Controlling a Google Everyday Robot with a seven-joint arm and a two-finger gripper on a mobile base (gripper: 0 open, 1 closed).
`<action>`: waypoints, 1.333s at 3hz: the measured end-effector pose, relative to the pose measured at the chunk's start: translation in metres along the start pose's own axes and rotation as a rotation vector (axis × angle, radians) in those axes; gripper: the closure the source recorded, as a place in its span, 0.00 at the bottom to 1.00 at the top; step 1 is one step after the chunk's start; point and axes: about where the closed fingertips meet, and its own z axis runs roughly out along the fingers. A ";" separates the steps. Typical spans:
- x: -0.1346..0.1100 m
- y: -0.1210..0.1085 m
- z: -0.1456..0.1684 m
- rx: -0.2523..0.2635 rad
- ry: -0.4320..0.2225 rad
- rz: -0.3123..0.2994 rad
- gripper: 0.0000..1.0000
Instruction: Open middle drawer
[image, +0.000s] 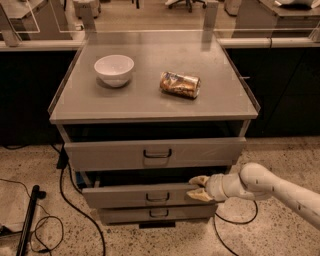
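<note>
The grey cabinet has three drawer fronts. The middle drawer (150, 196) is the low wide front with a small dark centre handle (157, 197), and it stands slightly pulled out. My gripper (199, 188) is at the right end of that front, reaching in from the right on a white arm. One fingertip (199, 180) sits over the front's top edge and the other lies against its face, so the gripper is closing on the edge. The tall top drawer (155, 153) stands slightly open, and the slim bottom drawer (157, 214) is below.
A white bowl (114, 69) and a crushed can (180, 84) lie on the cabinet top (150, 102). Black cables (65, 200) and a black pole (27, 220) lie on the speckled floor to the left. Dark counters flank the cabinet.
</note>
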 end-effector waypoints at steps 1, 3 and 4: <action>-0.003 -0.001 -0.004 0.000 0.000 0.000 0.87; 0.002 0.011 -0.013 0.009 -0.001 0.014 1.00; 0.008 0.028 -0.020 0.023 -0.003 0.029 1.00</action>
